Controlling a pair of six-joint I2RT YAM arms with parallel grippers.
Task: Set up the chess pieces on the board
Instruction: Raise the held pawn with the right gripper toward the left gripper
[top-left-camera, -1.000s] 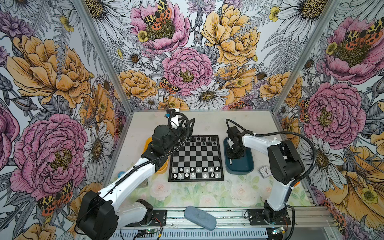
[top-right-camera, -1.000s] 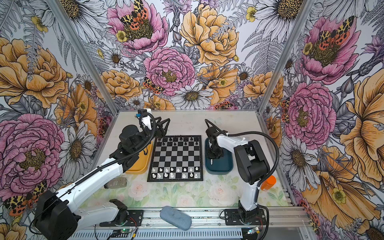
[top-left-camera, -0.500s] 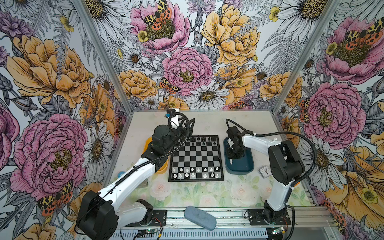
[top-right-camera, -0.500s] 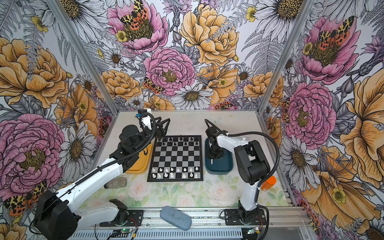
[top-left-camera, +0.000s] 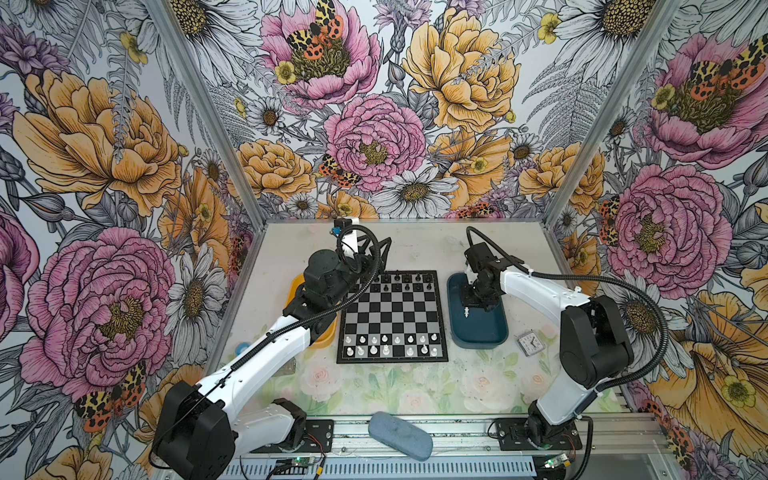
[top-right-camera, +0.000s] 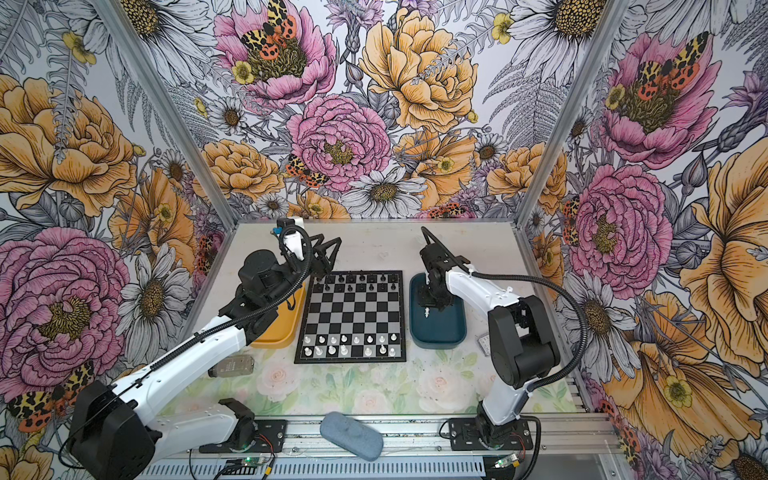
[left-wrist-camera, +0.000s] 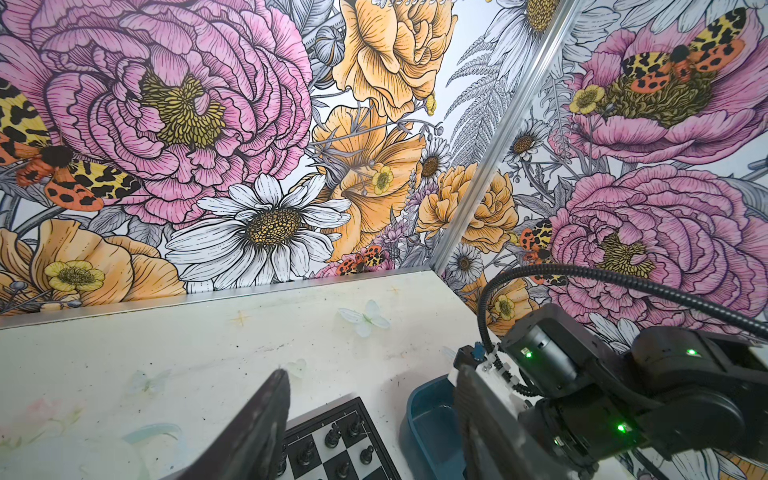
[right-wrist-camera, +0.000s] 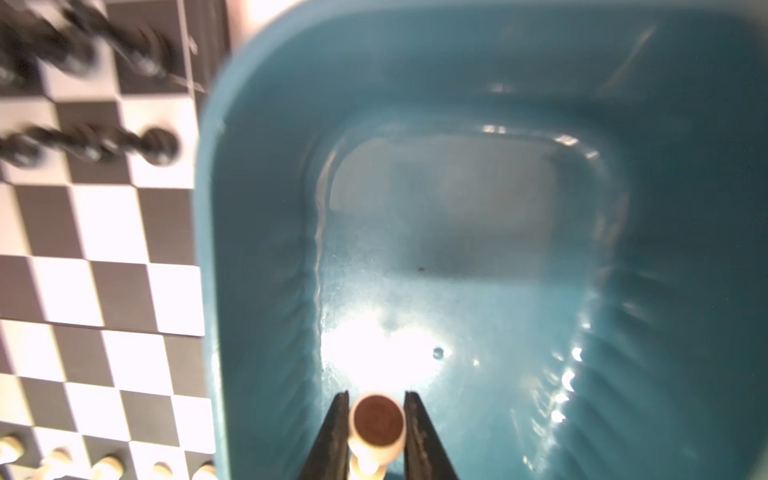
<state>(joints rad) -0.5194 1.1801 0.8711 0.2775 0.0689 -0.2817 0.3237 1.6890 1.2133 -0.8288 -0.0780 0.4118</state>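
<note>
Right claw: the right gripper (right-wrist-camera: 376, 395) is clamped on a white chessman (right-wrist-camera: 377, 426), a finger pressed to each side. The piece's dark round base shows in the wrist view.
Where: in both top views the piece (top-left-camera: 467, 311) sits at the fingertips over the blue tray (top-left-camera: 478, 343), just beside the right edge of the board (top-left-camera: 392, 360) — whether it clears the tray floor cannot be told.
Left claw: the left gripper (left-wrist-camera: 372, 376) holds its jaws spread apart above the board's far left corner.
Board: white chess pieces (top-left-camera: 386, 345) line the two near rows, and black chessmen (top-left-camera: 403, 282) stand along the far rows.
Left flank: a yellow tray (top-left-camera: 324, 338) lies beside the board, partly under the left arm.
</note>
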